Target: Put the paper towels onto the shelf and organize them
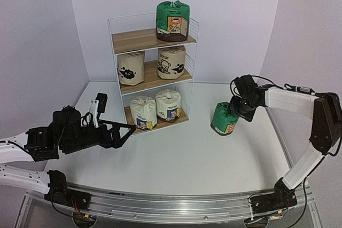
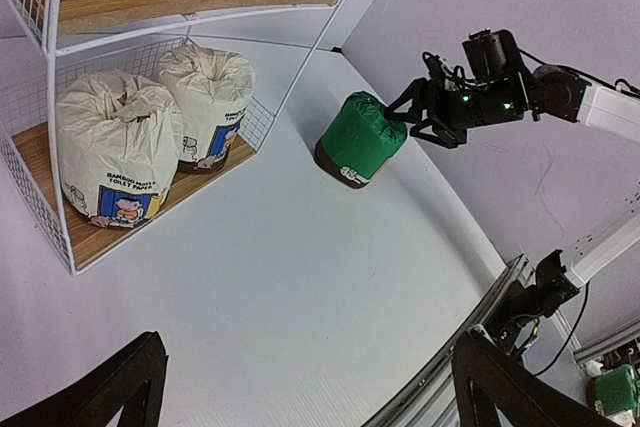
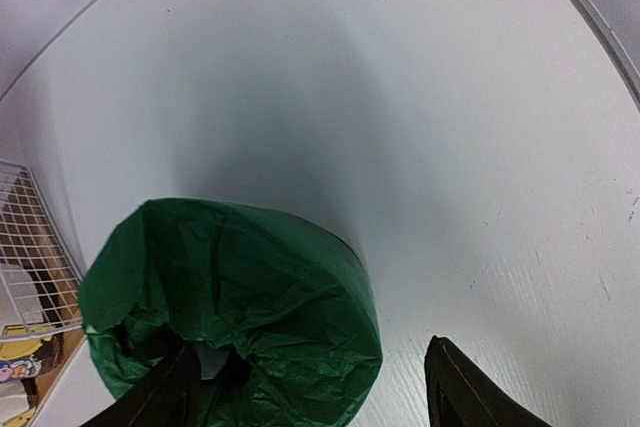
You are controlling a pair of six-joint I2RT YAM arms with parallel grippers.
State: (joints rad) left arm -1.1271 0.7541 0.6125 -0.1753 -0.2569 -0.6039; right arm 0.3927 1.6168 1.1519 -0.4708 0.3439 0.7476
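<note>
The shelf (image 1: 133, 38) stands at the back. On its top board sits one green roll (image 1: 172, 21), on the middle board two beige rolls (image 1: 131, 68), on the bottom board two white rolls (image 1: 143, 112). A second green roll (image 1: 225, 119) stands tilted on the table to the right of the shelf; it also shows in the right wrist view (image 3: 250, 297) and the left wrist view (image 2: 360, 137). My right gripper (image 1: 235, 111) is open at this roll's top, one finger (image 3: 150, 392) in the gathered top and the other beside the roll. My left gripper (image 1: 125, 129) is open and empty, in front of the shelf's bottom tier.
A metal rail (image 1: 176, 209) runs along the table's near edge. Curved white walls close in the back and sides. The shelf's mesh side (image 3: 25, 247) is just left of the green roll in the right wrist view. The white rolls (image 2: 115, 162) show beside mesh in the left wrist view.
</note>
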